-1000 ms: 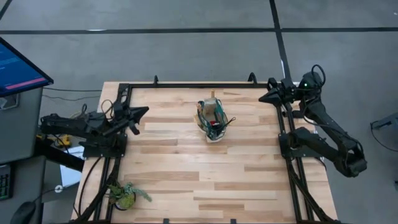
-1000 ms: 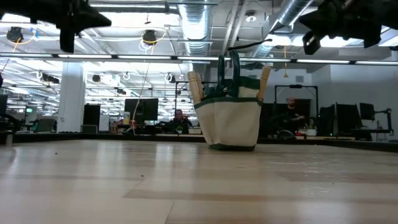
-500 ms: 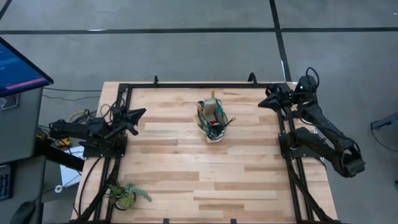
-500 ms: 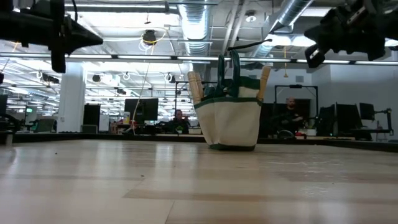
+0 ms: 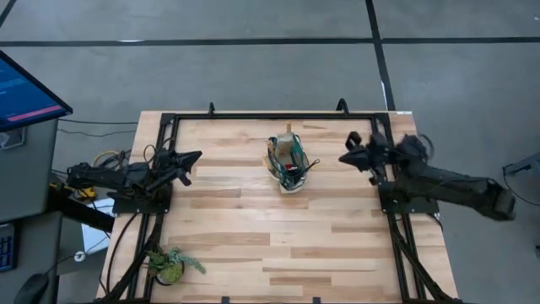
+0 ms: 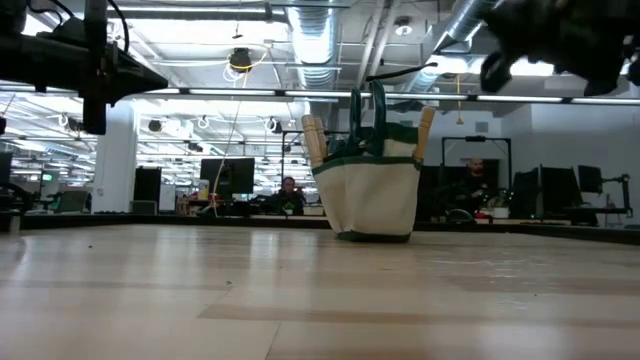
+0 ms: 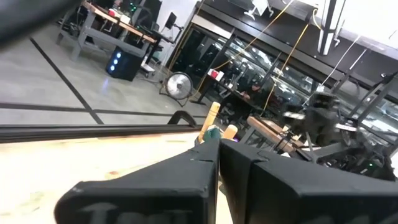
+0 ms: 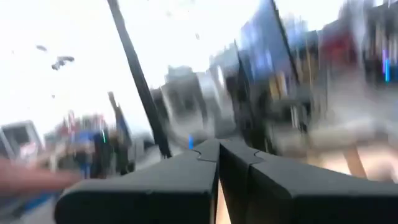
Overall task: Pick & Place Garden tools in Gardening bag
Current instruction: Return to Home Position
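Observation:
The gardening bag [image 5: 288, 165] [image 6: 370, 190], cream with dark green trim and handles, stands upright on its base at the middle of the table's far half. Garden tools stick out of its top: wooden handles [image 6: 313, 140] [image 6: 426, 128] and a red piece [image 5: 289, 169]. My left gripper [image 5: 196, 157] [image 7: 219, 155] is shut and empty above the table's left side, pointing level toward the bag. On the bag's right, my right gripper [image 5: 344, 157] [image 8: 219, 152] is also shut and empty, raised and pointing at the bag.
A leafy green plant clump [image 5: 169, 263] lies at the table's near left corner. A black frame [image 5: 253, 116] runs along the far and side edges. A monitor [image 5: 25, 89] stands off the table's left side. Bare wood spreads over the table's near half [image 5: 278, 245].
My right gripper has swung from the table's far right corner toward the near edge and the bag, turning as it went and sinking a little. My left gripper has sunk lower over the left side. Both have stayed shut. The bag has kept still.

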`<state>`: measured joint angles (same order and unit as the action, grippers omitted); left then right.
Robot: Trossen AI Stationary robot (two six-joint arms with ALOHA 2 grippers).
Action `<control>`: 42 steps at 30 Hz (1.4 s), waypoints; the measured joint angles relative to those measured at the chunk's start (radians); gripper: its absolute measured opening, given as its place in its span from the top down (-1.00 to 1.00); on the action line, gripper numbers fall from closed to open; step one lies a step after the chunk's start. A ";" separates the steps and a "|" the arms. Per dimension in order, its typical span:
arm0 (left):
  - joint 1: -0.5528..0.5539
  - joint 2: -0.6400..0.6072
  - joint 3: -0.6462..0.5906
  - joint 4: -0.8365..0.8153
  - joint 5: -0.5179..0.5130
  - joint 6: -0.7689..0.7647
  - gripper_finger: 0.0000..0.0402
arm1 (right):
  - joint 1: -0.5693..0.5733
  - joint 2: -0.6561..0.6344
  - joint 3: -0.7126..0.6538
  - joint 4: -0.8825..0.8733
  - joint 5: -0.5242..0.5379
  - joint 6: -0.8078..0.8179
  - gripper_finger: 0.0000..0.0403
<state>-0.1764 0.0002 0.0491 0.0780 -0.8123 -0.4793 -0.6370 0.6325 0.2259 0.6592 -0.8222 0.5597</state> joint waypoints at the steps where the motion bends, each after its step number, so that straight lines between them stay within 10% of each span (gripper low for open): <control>1: 0.000 0.000 0.000 0.000 0.001 0.000 1.00 | 0.067 -0.014 -0.024 0.098 0.079 0.011 1.00; 7: 0.000 0.000 0.000 0.001 0.001 0.022 1.00 | 0.115 -0.190 -0.083 0.116 0.278 0.000 1.00; 19: 0.000 0.000 0.001 0.004 0.001 0.041 1.00 | -0.282 -0.625 -0.050 -0.389 0.067 0.054 1.00; 34: -0.002 0.001 -0.021 -0.002 -0.010 0.087 1.00 | -0.219 -0.614 -0.218 -0.538 0.183 -0.084 1.00; 42: -0.002 0.001 -0.024 0.000 -0.028 0.130 0.98 | -0.213 -0.614 -0.218 -0.580 0.214 0.149 0.99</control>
<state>-0.1783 0.0013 0.0254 0.0784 -0.8398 -0.3492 -0.8501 0.0189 0.0078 0.0788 -0.6086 0.7084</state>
